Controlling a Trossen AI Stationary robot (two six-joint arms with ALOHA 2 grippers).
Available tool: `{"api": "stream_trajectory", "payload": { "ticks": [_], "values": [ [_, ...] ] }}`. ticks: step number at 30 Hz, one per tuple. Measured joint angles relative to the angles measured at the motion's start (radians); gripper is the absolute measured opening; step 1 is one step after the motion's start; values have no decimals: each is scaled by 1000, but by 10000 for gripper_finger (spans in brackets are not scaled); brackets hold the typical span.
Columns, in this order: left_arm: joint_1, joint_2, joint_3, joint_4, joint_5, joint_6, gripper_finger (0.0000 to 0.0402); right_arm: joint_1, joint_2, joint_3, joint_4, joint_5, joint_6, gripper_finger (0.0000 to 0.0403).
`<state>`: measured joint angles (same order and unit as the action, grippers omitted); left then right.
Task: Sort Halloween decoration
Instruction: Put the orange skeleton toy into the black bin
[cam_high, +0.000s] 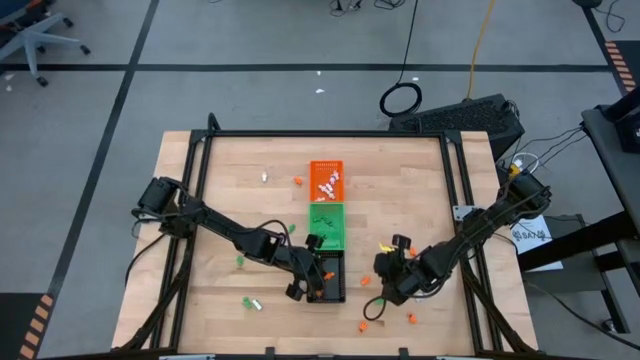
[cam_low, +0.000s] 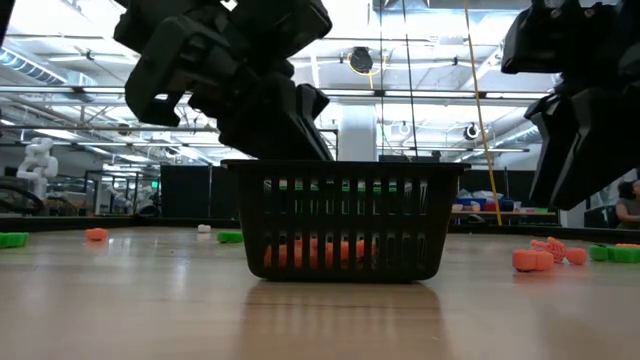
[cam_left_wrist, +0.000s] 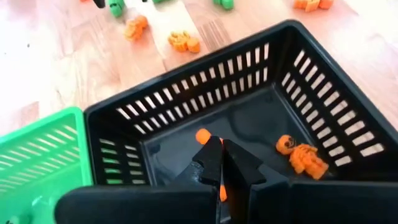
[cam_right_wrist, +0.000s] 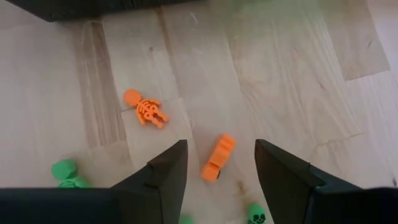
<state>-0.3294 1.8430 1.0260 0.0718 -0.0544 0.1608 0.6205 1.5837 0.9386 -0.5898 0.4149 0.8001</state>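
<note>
Down over the black tray (cam_left_wrist: 292, 81), the left gripper (cam_left_wrist: 222, 163) hangs with its fingers (cam_left_wrist: 208, 167) pressed together; a small orange trinket (cam_left_wrist: 203, 135) shows just past the tips, though whether it is pinched or merely lying on the tray floor behind them is hard to say. Deeper in the same tray lies an orange skeleton (cam_left_wrist: 306, 159), well apart from the fingers. The black tray sits end to end with a green tray (cam_high: 325, 222) and an orange tray (cam_high: 325, 180) in a row on the wooden table (cam_high: 230, 170). To the right, the right gripper (cam_right_wrist: 217, 171) hovers low over bare wood with its fingers partly open, and an orange block-like trinket (cam_right_wrist: 217, 158) lies on the table between them, touching neither. Another orange skeleton (cam_right_wrist: 145, 109) rests nearby beyond the fingertips, and green pieces (cam_right_wrist: 65, 171) lie off to the side.
</note>
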Motion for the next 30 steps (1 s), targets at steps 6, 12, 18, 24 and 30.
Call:
{"api": "stream_trajectory", "payload": {
  "ticks": [6,12,18,24,30],
  "values": [
    [0,-6,14,4,-1,-1,11,21,1,0,2,-1,38,174],
    [1,-6,33,4,-2,0,11,34,42,0,0,-4,72,174],
    [0,-6,39,7,-2,0,11,34,93,0,-2,-1,106,174],
    [0,-7,39,30,-2,0,11,32,129,0,-6,4,131,174],
    [0,-7,39,51,-2,1,11,26,164,3,18,15,132,163]
  ]
}}
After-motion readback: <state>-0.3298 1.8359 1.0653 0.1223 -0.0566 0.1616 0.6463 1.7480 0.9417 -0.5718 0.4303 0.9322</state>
